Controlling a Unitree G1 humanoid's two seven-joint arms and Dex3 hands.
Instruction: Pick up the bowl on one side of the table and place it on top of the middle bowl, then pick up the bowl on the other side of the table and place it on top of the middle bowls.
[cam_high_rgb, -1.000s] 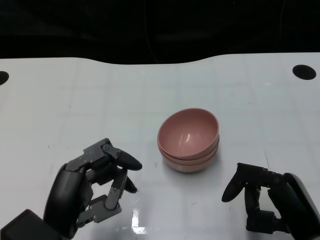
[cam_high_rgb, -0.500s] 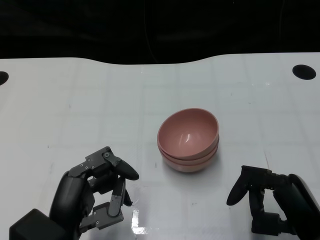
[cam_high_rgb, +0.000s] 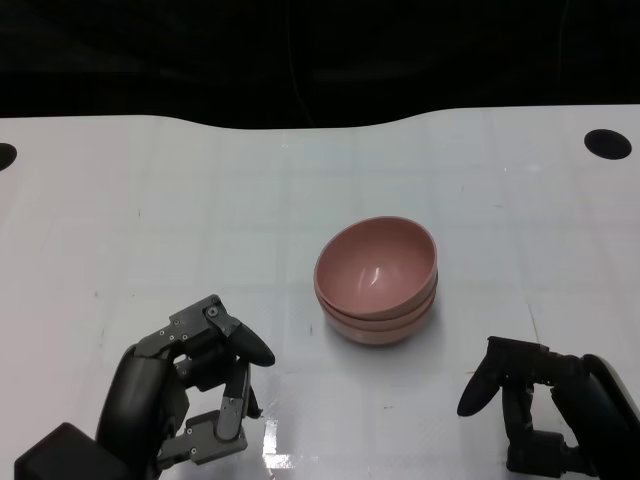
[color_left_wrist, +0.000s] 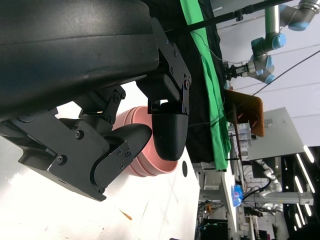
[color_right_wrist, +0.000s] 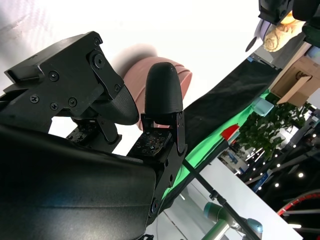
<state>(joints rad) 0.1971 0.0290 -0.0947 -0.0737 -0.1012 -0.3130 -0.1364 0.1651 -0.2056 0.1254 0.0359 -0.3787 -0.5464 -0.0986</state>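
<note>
The left hand (cam_high_rgb: 185, 385) sits low at the near edge of the white table (cam_high_rgb: 150, 220), its fingers curled loosely inward around nothing, a gap showing between thumb and fingertips. The right hand (cam_high_rgb: 535, 400) lies at the opposite near corner, likewise holding nothing, its fingers bent and parted. Both are well apart from the pink bowls (cam_high_rgb: 377, 280), which stand nested in one stack near the middle of the table, between the two hands and a little farther out. From the head view at least two rims show in the stack; whether a third bowl lies within cannot be told for certain. No loose bowl is visible to either side, so the stacking looks, by my judgement, finished or nearly so, with both hands clear of the work. If so, the next move calls for little more than resting the arms without nudging the stack.
</note>
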